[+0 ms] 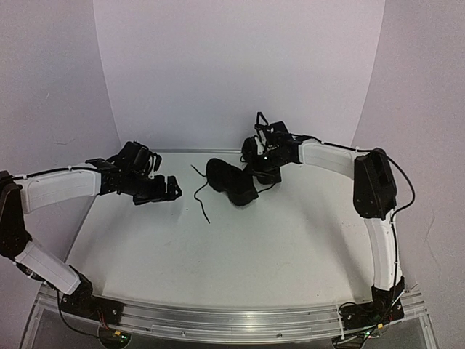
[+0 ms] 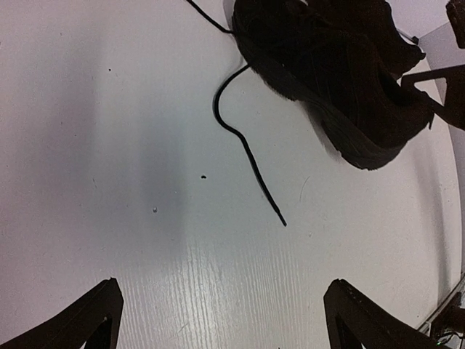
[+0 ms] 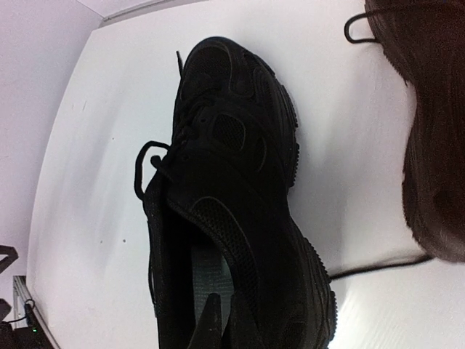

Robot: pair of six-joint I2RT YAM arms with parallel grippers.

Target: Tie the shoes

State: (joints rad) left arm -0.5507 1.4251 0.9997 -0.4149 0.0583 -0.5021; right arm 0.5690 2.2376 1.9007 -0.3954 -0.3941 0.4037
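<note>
1. Standing beside the rig, I see 2 small black low-top fabric sneakers at the far middle of the flat white table, close beside each other.
2. The first sneaker lies tipped over, between the 2 arms.
3. The second sneaker is just beside it, on the side of the right arm; the right wrist view shows only a part of it.
4. A thin black lace runs out from the first sneaker and lies loose on the table, its end pointing toward the near edge.
5. The left gripper hovers over the table to the left of the first sneaker, apart from it. Its jaws are spread wide and hold nothing.
6. The right gripper is over the heel end of the first sneaker, with its fingers clenched together. Whether a lace is pinched between them, I cannot tell.
</note>
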